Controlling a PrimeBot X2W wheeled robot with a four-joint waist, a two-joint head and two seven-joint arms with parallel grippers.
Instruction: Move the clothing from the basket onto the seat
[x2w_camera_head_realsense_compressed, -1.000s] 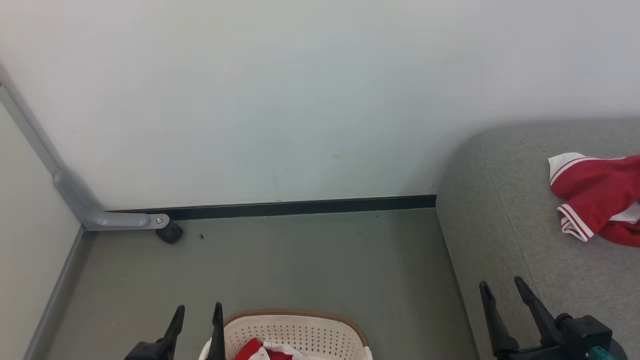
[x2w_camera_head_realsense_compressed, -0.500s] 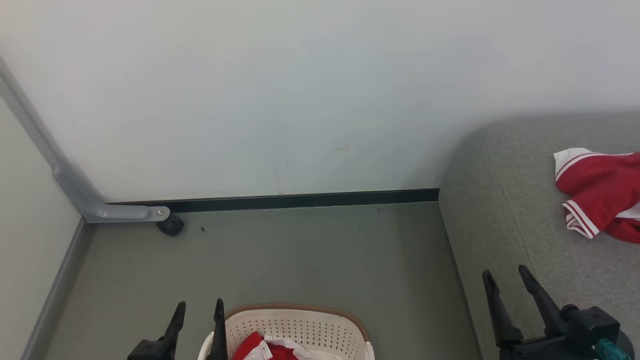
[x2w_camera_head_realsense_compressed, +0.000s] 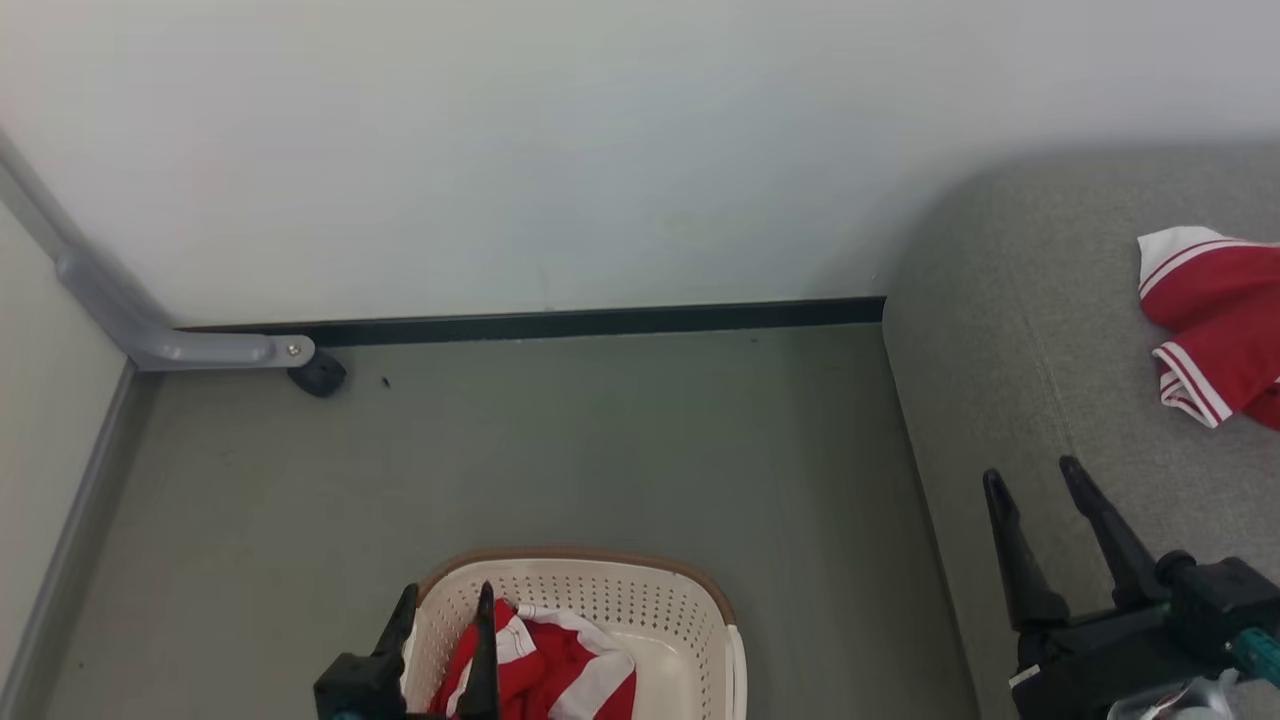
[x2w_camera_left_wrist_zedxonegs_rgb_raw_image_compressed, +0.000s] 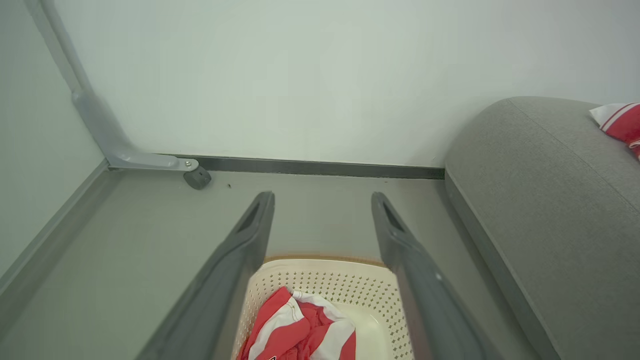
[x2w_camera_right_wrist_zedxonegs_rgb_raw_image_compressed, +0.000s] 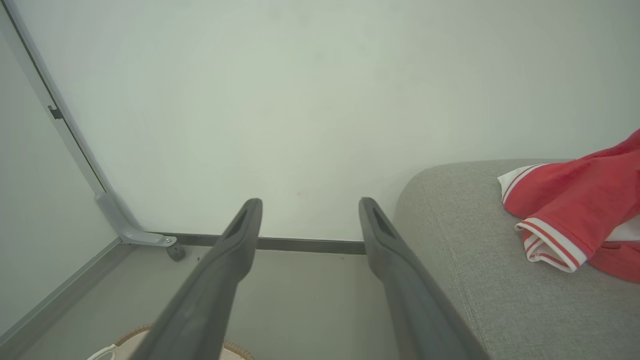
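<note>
While poised over the basket (x2w_camera_head_realsense_compressed: 620, 598), left gripper (x2w_camera_head_realsense_compressed: 446, 592) gapes (empty)

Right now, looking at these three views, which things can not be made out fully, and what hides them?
- Basket: the bottom edge of the head view cuts off its near half.
- Red clothing inside it: the number of pieces is unclear. The left claw covers part of it and the bottom edge cuts off the rest.
- Red garment on the seat: the right edge of each view cuts it off, so its full shape is unknown.
</note>
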